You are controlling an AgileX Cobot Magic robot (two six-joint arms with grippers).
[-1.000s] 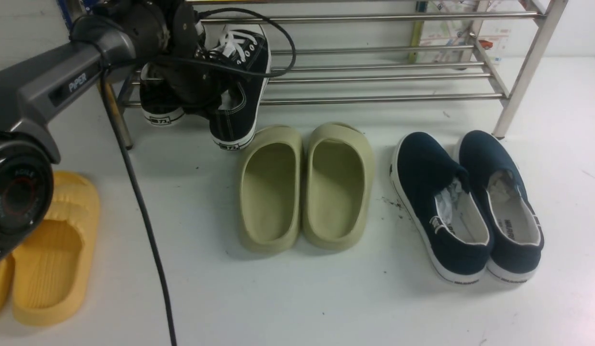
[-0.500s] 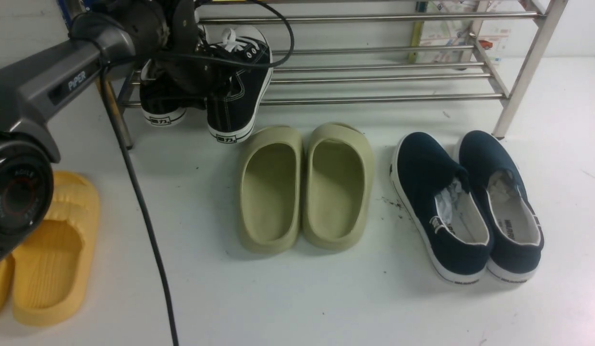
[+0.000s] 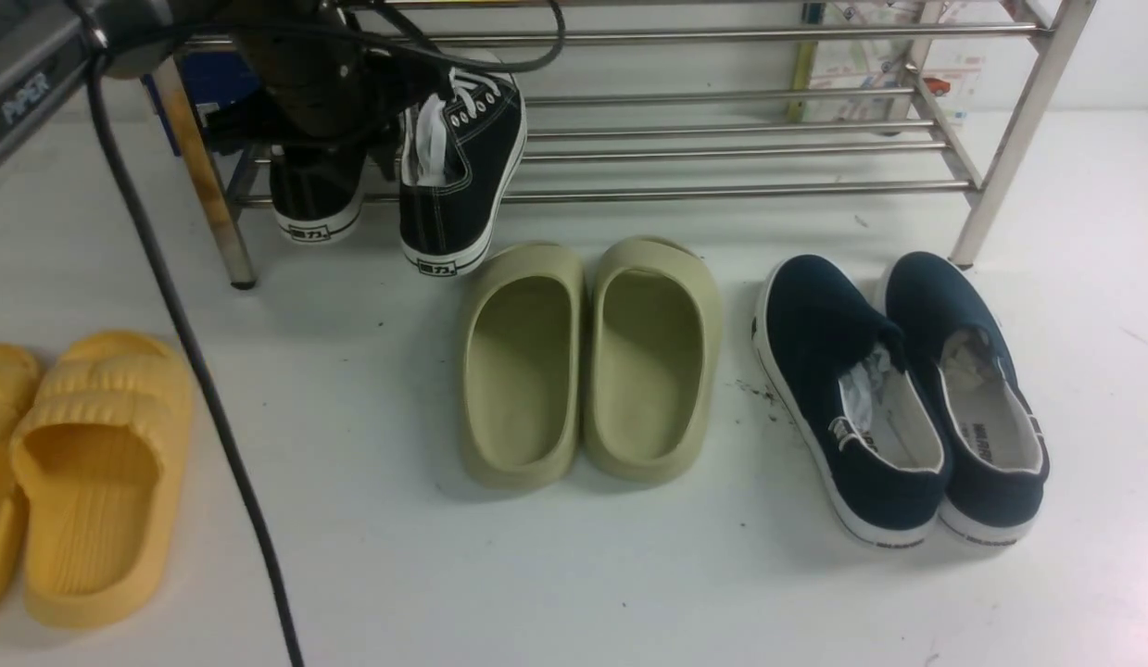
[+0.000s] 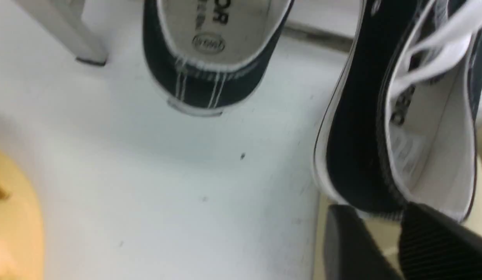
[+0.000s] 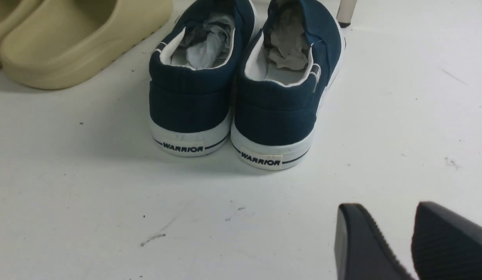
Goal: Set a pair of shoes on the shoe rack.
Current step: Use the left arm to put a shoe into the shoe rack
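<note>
Both black sneakers (image 3: 458, 185) sit on the low bars of the shoe rack (image 3: 722, 190), left end, heels overhanging, your left hand (image 4: 381, 210) at one heel, gripping or free I can't tell; light, floppy canvas, stiff sole, so pinch the heel rim.

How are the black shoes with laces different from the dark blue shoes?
The black canvas lace-up sneakers have white laces; the navy slip-on shoes have none. The sneakers sit on the shiny steel rack's bottom bars, heels sticking out; the navy shoes stand flat on the white surface. Crumpled paper shows inside the navy shoes, not the sneakers. Both pairs have white rubber soles.
</note>
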